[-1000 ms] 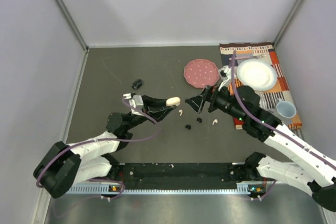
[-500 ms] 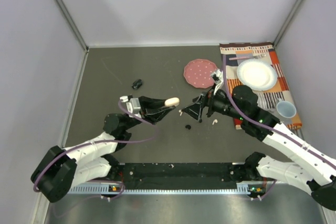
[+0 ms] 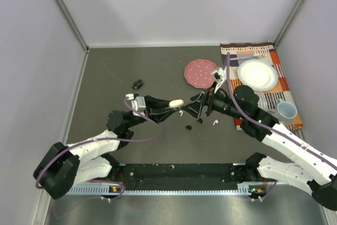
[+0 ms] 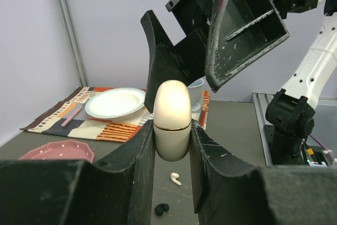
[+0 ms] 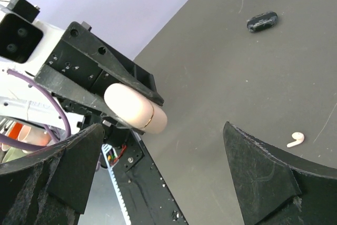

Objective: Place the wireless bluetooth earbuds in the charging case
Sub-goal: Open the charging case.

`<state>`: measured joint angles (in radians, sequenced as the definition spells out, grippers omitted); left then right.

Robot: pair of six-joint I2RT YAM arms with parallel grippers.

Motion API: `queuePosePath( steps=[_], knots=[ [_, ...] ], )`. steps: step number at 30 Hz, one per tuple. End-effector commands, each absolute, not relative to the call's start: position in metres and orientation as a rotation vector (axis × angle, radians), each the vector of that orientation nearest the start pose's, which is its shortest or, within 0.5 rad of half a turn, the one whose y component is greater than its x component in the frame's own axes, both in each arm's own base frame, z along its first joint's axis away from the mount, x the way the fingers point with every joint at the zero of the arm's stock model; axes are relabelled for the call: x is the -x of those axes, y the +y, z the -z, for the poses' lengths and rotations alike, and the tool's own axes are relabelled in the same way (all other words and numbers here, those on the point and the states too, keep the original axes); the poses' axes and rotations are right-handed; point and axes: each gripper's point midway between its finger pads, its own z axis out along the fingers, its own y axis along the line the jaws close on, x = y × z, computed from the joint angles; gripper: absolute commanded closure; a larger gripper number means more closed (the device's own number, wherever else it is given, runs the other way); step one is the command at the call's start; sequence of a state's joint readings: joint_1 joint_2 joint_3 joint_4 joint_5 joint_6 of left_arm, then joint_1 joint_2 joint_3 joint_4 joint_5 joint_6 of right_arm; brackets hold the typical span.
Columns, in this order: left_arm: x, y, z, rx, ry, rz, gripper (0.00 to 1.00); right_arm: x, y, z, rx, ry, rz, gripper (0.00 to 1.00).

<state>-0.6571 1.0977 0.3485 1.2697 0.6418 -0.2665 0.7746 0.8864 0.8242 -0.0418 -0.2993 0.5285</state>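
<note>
Top: left gripper (image 3: pixel 171 105) pinches the shut case (image 3: pixel 176 103); right gripper (image 3: pixel 196 110), wide and empty, faces it; earbuds (image 3: pixel 181 113) lie loose nearby. Left wrist: grip sits under the seam. Right wrist: lid is best taken squarely above it.

**Robot test cell in a lab**

Enclosed by plain pale lilac panels (image 3: pixel 184 3) and grey metal corner posts (image 3: pixel 64 9). Dark grey matte tabletop (image 3: pixel 116 67) at centre, black mounting rail (image 3: pixel 179 171) along bottom edge, striped patterned placemat (image 3: pixel 278 94) upper right.
</note>
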Motion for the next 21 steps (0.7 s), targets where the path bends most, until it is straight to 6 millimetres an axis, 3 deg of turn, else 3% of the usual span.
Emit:
queuePosePath(
  steps=[1,13,21],
  knots=[
    [-0.177,-0.289,-0.317,-0.833,0.854,1.168,1.00,-0.195,0.286,-0.305,0.426,1.741,-1.208,0.05],
    [-0.171,-0.294,-0.316,-0.867,0.841,1.193,1.00,-0.203,0.283,-0.299,0.379,1.763,-1.174,0.05],
    [-0.150,-0.291,-0.323,-0.940,0.767,1.225,1.00,-0.211,0.277,-0.300,0.306,1.763,-1.143,0.04]
  ],
)
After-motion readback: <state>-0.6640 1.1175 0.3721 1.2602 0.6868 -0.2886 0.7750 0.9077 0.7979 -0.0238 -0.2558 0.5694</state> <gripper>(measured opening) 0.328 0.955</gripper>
